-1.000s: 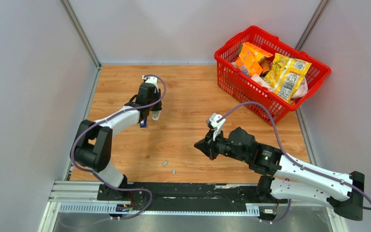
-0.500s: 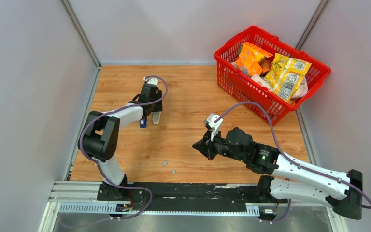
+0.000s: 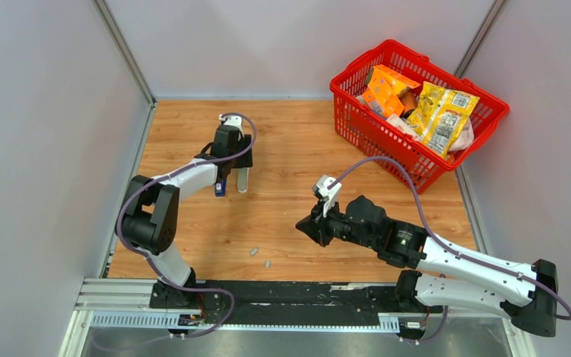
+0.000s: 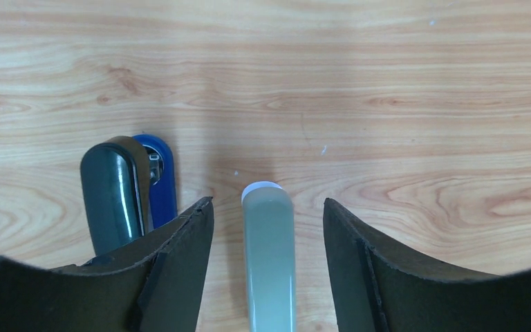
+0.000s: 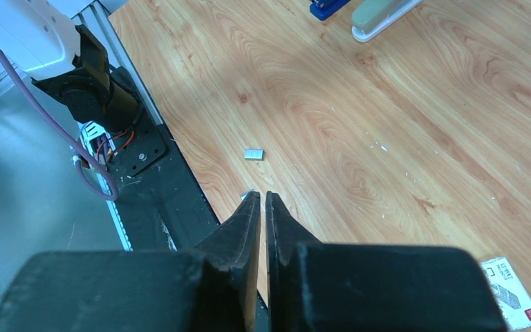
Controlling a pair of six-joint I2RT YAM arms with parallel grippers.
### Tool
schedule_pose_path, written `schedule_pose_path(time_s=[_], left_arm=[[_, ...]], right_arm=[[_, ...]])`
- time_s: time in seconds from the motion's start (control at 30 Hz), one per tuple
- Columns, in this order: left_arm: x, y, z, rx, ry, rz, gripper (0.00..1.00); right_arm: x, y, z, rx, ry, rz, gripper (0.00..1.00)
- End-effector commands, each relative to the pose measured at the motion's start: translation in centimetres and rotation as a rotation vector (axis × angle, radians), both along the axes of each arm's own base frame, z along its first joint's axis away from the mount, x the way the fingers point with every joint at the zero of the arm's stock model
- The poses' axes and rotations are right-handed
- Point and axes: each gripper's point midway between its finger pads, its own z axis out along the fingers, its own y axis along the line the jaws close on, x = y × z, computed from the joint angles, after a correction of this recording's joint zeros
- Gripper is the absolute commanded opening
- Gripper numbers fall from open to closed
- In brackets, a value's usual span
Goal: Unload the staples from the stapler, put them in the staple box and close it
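Left gripper (image 4: 268,201) spread astride grey stapler (image 4: 269,263); staples (image 3: 254,251) loose on table (image 3: 305,141)

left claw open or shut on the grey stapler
Open. The left claw has its fingers apart either side of the grey stapler, a clear gap on both sides.

Grey stapler (image 4: 269,270) inside spread hand (image 4: 268,207)

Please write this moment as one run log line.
left gripper: open around grey stapler, not touching | right gripper: shut, empty, above table | staples: two strips on table
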Motion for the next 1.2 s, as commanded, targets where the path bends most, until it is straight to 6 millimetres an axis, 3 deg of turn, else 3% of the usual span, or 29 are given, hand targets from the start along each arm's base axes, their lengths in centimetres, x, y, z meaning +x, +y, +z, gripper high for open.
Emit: schedule_pose_path(time_s=[0.0, 0.17, 0.27, 0.4, 0.6, 0.67, 0.8, 0.9, 1.0, 1.17], left_arm=[[1.0, -1.0, 7.0, -0.084, -0.144, -0.036, 0.66], [-1.1, -2.1, 8.6, -0.147, -0.138, -0.109, 0.66], [-2.5, -3.1, 10.2, -0.210, -0.162, -0.166, 0.65], [-4.6, -4.4, 10.6, -0.268, -0.161, -0.228, 0.63], [-8.5, -7.3, 10.1, -0.297, -0.131, -0.339, 0.61], [-10.0, -8.3, 9.6, -0.294, -0.115, -0.376, 0.61], [-12.7, -9.8, 9.4, -0.298, -0.102, -0.432, 0.60], [-14.4, -10.4, 9.7, -0.316, -0.105, -0.464, 0.60], [-16.3, -10.7, 9.8, -0.351, -0.102, -0.498, 0.59], [-19.4, -10.8, 9.3, -0.384, -0.070, -0.533, 0.58]], right_arm=[[0.5, 0.1, 1.7, 0.023, -0.028, -0.019, 0.13], [1.2, -0.4, 1.5, -0.003, -0.035, -0.062, 0.31], [1.8, -1.1, 1.4, -0.029, -0.041, -0.108, 0.35], [3.2, -2.7, 1.1, -0.069, -0.032, -0.219, 0.40], [6.3, -7.0, -2.1, -0.140, 0.132, -0.434, 0.38], [7.9, -9.2, -3.4, -0.141, 0.205, -0.542, 0.38], [9.3, -12.9, -5.8, -0.169, 0.299, -0.729, 0.38], [9.8, -14.6, -6.9, -0.176, 0.331, -0.817, 0.39], [9.5, -14.6, -7.9, -0.185, 0.351, -0.808, 0.39], [7.9, -11.7, -9.0, -0.186, 0.418, -0.638, 0.38]])
